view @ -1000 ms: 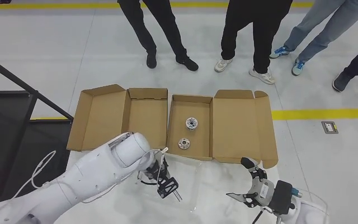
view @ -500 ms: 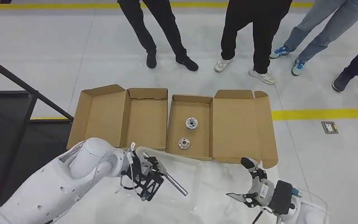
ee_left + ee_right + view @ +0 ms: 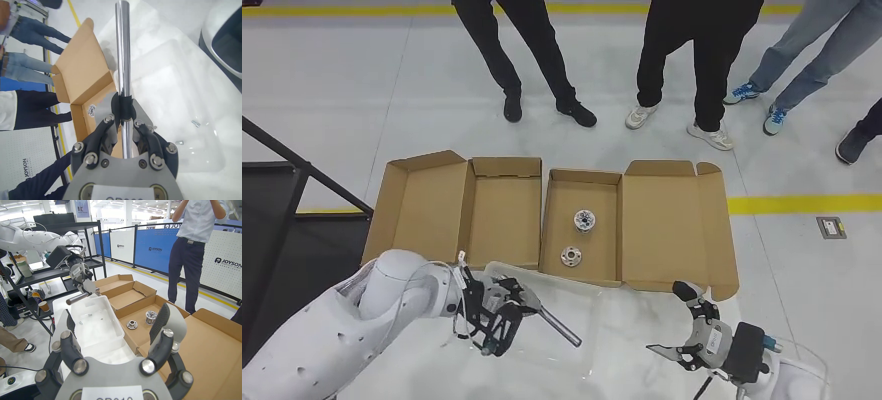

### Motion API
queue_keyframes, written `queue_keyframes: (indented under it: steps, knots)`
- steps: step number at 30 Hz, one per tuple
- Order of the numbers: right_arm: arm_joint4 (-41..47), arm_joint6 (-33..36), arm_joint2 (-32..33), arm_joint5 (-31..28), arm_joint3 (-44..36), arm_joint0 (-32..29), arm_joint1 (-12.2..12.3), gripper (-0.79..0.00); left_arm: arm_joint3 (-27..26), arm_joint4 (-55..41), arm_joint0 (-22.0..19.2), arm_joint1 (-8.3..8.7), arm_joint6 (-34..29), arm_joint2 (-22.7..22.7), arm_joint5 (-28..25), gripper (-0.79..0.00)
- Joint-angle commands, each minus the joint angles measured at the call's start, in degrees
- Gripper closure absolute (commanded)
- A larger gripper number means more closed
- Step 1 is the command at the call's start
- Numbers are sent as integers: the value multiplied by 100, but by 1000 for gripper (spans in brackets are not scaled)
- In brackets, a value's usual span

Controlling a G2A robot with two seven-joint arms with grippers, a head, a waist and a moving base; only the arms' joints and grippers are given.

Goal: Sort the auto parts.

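We hold a shiny metal rod (image 3: pixel 554 325) near one end in our left gripper (image 3: pixel 123 108), its fingers clamped tight on it. The rod hangs close to level above the clear plastic tub (image 3: pixel 113 321), over the end nearest the left cardboard box (image 3: pixel 504 215). Two small bolts (image 3: pixel 195 124) lie on the tub floor. The right cardboard box (image 3: pixel 597 245), just beyond the tub, holds two round metal parts (image 3: pixel 584 219). Our right gripper (image 3: pixel 118 313) hangs beside the tub with its fingers spread wide.
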Motion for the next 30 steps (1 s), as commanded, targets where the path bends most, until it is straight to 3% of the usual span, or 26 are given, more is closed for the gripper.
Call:
queue_keyframes:
  steps: [1, 10, 16, 22, 26, 30]
  knots:
    - [0, 0, 0, 0, 0, 0, 0, -785, 196, -195, 3, 6, 397, -86, 64, 0]
    - [0, 0, 0, 0, 0, 0, 0, -785, 1241, -985, 101, -29, 2329, -268, 149, 0]
    - [0, 0, 0, 0, 0, 0, 0, -785, 1633, -1418, 80, -92, 2788, -57, 518, 0]
    - [0, 0, 0, 0, 0, 0, 0, -785, 1816, -1299, -91, -110, 2751, 69, 481, 0]
    - [0, 0, 0, 0, 0, 0, 0, -785, 2008, -1219, -176, -105, 1984, -108, 447, 0]
    - [0, 0, 0, 0, 0, 0, 0, -785, 2126, -1593, -200, -79, 740, -415, 315, 0]
